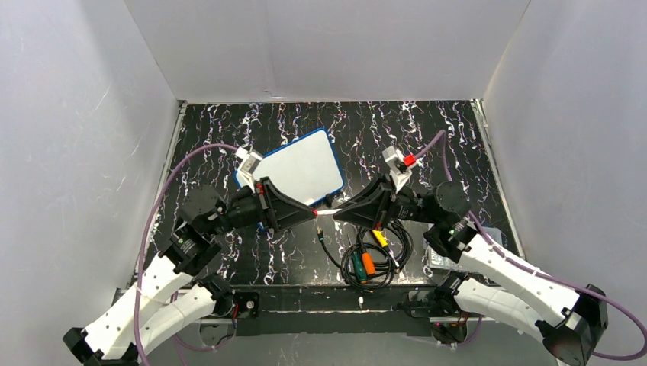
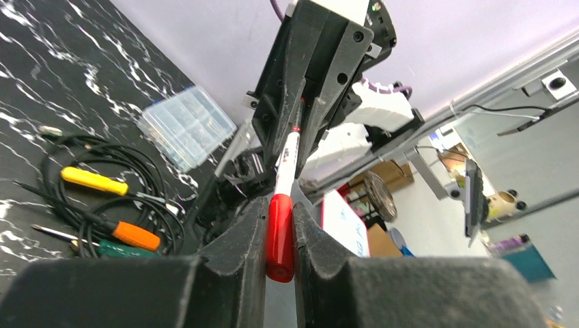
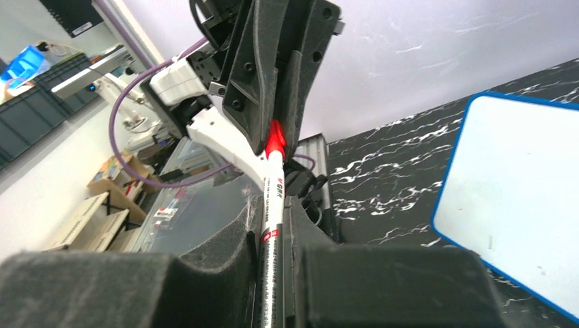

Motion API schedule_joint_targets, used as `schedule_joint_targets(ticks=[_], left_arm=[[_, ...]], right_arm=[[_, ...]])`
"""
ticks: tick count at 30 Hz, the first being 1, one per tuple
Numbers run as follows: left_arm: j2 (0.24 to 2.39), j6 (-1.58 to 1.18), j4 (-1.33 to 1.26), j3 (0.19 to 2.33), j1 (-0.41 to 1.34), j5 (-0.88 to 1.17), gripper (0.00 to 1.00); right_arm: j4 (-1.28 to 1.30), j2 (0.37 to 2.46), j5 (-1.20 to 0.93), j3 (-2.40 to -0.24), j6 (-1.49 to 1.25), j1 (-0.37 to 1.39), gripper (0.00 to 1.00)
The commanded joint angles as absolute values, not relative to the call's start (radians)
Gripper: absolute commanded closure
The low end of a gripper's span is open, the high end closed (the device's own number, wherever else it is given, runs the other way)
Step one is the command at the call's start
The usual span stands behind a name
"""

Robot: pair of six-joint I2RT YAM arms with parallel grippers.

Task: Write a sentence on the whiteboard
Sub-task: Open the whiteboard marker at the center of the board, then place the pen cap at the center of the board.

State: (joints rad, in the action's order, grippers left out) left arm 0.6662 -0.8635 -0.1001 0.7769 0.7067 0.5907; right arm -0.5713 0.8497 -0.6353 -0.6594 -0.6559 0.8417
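The whiteboard (image 1: 301,166) lies tilted on the black marbled table behind the grippers, and it also shows in the right wrist view (image 3: 519,198). Its white face is blank; no sentence shows on it. A white marker (image 1: 326,212) with a red cap hangs level between the two grippers, above the table in front of the board. My left gripper (image 1: 313,211) (image 2: 280,225) is shut on the red cap (image 2: 280,236). My right gripper (image 1: 338,213) (image 3: 273,225) is shut on the marker's white barrel (image 3: 271,198). The grippers face each other tip to tip.
A coil of black cable with yellow, orange and green-handled tools (image 1: 368,259) lies on the table in front of the grippers. A clear plastic box (image 2: 188,126) sits near the right arm. White walls close in the table on three sides.
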Motion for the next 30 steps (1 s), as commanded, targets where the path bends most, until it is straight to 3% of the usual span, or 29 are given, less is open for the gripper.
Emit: schedule_joint_targets(ticks=[1,9,16,21,30], left_arm=[[0.589,-0.836,-0.089,0.788,0.644,0.609,1.0],[0.546,-0.717,0.043,0.819,0.618,0.615,1.0],[0.64,-0.486,0.4,0.823,0.62,0.364,1.0],[0.781,-0.52,0.366,0.716,0.692,0.268,1.0],[0.953,-0.568,0.18,0.545,0.819,0.163,1.0]], right_arm=[[-0.528,0.781,-0.619,-0.701,-0.59,0.799,0.99],[-0.216,0.691,-0.545,-0.785,-0.428,0.784,0.99],[-0.028,0.656,-0.351,-0.827,-0.346,0.783,0.99],[-0.002,0.696,-0.209,-0.801,-0.337,0.784,0.99],[-0.011,0.748,-0.176,-0.746,-0.346,0.784,0.99]])
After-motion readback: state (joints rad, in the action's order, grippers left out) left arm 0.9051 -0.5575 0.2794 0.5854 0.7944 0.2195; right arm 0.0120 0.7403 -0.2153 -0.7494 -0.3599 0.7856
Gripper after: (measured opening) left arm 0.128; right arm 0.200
